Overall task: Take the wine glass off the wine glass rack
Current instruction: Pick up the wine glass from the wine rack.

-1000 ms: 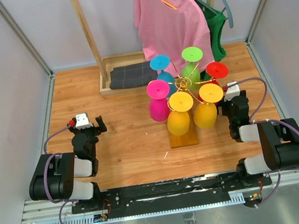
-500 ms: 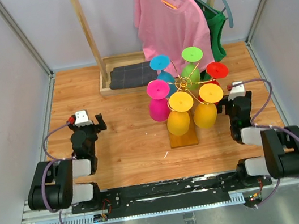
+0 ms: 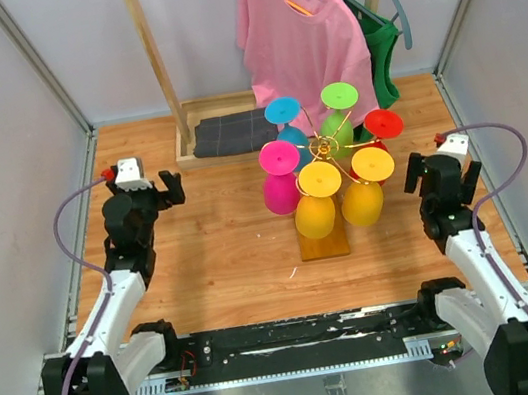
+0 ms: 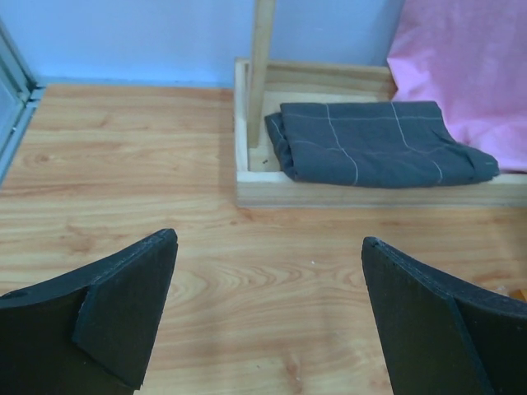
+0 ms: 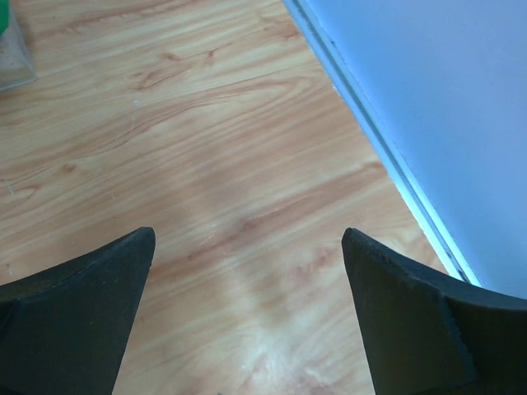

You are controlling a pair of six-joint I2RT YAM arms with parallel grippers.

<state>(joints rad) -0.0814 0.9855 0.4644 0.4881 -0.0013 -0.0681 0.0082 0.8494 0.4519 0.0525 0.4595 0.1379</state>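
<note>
The wine glass rack [image 3: 322, 152] of thin gold wire stands on its wooden base block [image 3: 323, 241] at the table's middle. Several coloured wine glasses hang upside down from it: two yellow [image 3: 315, 211], magenta [image 3: 281, 190], blue [image 3: 282, 111], green [image 3: 338, 96], red [image 3: 384, 124]. My left gripper [image 3: 146, 189] is open and empty, well left of the rack; its wrist view [image 4: 268, 239] shows only bare wood between the fingers. My right gripper [image 3: 439, 171] is open and empty, just right of the rack; its wrist view [image 5: 247, 234] faces the floor by the right wall.
A tall wooden clothes rack carries a pink shirt [image 3: 303, 34] and a green garment [image 3: 380, 51] behind the glasses. Its base tray [image 4: 247, 193] holds a folded dark cloth [image 4: 370, 144], also seen from above [image 3: 233, 134]. Walls close in left and right [image 5: 428, 123].
Both arms have unfolded and lifted. The left gripper moved back, the right gripper moved right, away from the rack. Both stay open and empty.
</note>
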